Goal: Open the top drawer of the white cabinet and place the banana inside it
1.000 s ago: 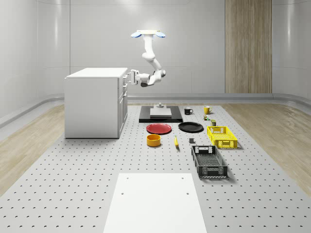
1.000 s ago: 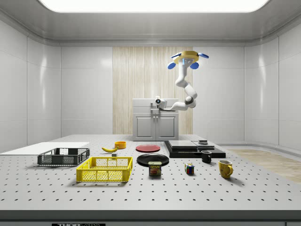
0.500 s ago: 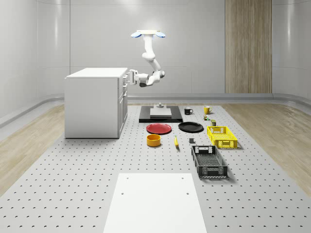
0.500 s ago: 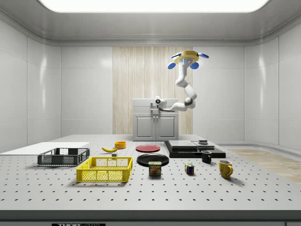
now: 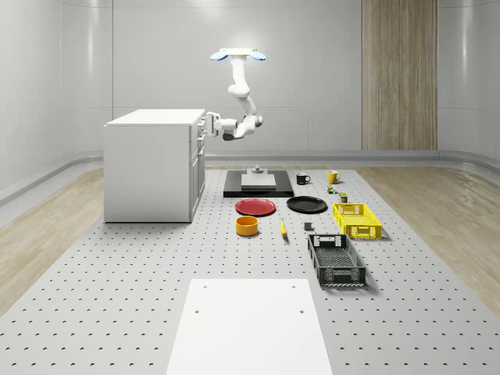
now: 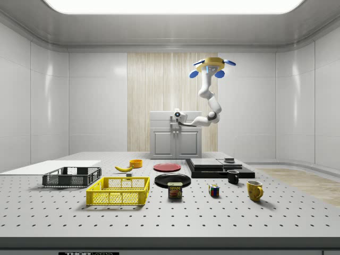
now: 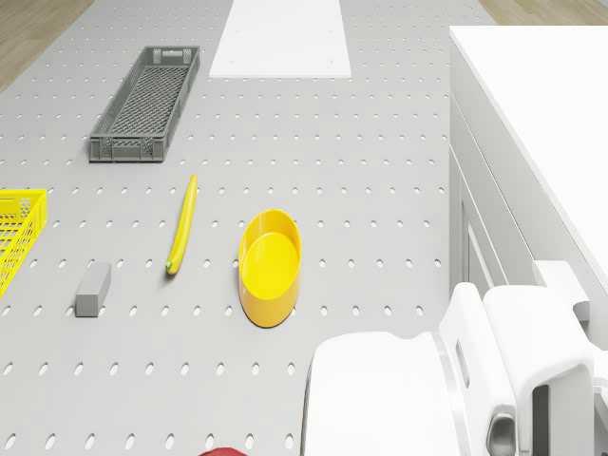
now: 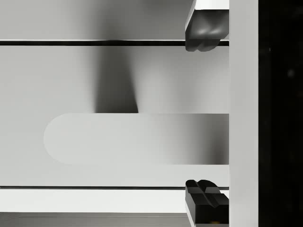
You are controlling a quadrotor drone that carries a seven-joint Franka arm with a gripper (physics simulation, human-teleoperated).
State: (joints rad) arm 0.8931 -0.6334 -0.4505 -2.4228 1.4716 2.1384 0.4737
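1. The drone (image 5: 237,55) hovers high up just off the front of the white cabinet (image 5: 150,164), arm bent down toward it.
2. The tool (image 8: 207,113) sits right at the cabinet's top drawer (image 8: 113,113), fingers (image 8: 203,35) spread wide, one above and one below the drawer's handle (image 8: 137,138), gripping nothing.
3. The banana (image 7: 181,223) lies on the desk (image 5: 117,266) well away from the cabinet, just beside the yellow bowl (image 7: 269,267).
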